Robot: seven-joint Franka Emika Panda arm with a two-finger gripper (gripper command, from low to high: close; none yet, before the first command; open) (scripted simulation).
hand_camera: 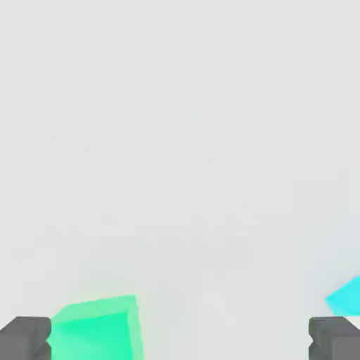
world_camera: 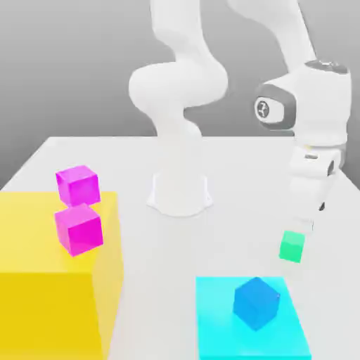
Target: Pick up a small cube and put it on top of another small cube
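Observation:
The small cube (world_camera: 292, 246), plain mint-green, rests on the white table at the exterior view's right, just behind the cyan pad. My gripper (world_camera: 313, 214) hangs a little above and behind it, pointing down. In the hand view the two dark fingertips (hand_camera: 24, 337) stand far apart with nothing between them, so the gripper (hand_camera: 180, 339) is open. The small cube (hand_camera: 98, 329) lies on the table below, close to one fingertip and off the gripper's centre line.
A blue cube (world_camera: 257, 302) sits on a flat cyan pad (world_camera: 218, 330) in front of the small cube. Two magenta cubes (world_camera: 78, 184) (world_camera: 79, 228) sit on a tall yellow block (world_camera: 49, 302) at the exterior view's left. The arm's base (world_camera: 179, 193) stands mid-table.

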